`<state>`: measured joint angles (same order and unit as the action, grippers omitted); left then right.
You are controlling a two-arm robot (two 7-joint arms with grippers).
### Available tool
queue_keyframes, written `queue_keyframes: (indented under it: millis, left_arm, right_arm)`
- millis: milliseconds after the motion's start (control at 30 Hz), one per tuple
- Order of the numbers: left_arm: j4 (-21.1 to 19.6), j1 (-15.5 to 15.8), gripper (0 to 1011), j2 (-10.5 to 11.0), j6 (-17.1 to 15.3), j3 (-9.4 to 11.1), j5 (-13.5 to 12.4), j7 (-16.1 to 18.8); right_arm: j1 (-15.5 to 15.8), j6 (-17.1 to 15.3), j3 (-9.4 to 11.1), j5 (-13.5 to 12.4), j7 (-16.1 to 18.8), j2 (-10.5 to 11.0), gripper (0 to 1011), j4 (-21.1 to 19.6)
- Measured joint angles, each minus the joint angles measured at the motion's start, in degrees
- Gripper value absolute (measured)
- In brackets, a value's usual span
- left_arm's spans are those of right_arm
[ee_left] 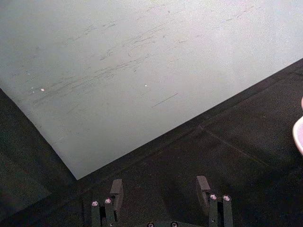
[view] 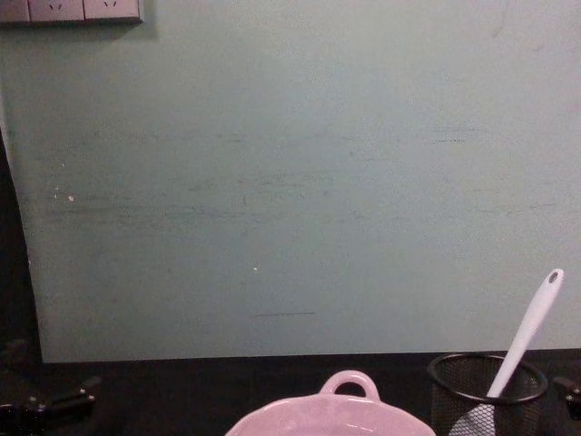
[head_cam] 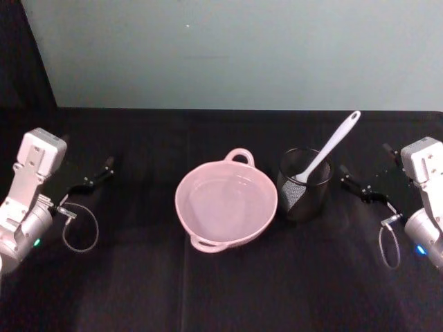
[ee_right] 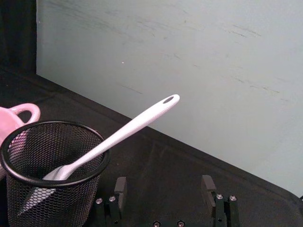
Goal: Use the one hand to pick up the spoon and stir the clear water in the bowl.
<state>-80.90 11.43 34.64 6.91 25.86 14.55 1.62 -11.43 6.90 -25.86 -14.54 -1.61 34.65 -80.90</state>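
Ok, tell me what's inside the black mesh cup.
A white spoon stands blade-down in the mesh cup, handle leaning out over the rim. Its floor is hidden by mesh.

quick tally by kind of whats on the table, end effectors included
bowl: 1
spoon: 1
cup: 1
end effectors: 2, left end effector and right end effector, both open
total: 5
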Motion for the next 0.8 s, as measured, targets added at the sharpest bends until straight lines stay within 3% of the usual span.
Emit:
queue_keyframes:
  millis: [800]
  left_arm:
    - [0.0, 0.0, 1011, 0.0, 0.0, 0.0, 0.0, 0.0]
  right_arm:
    - [0.0, 0.0, 0.0, 0.0, 0.0, 0.0, 1002, 0.0]
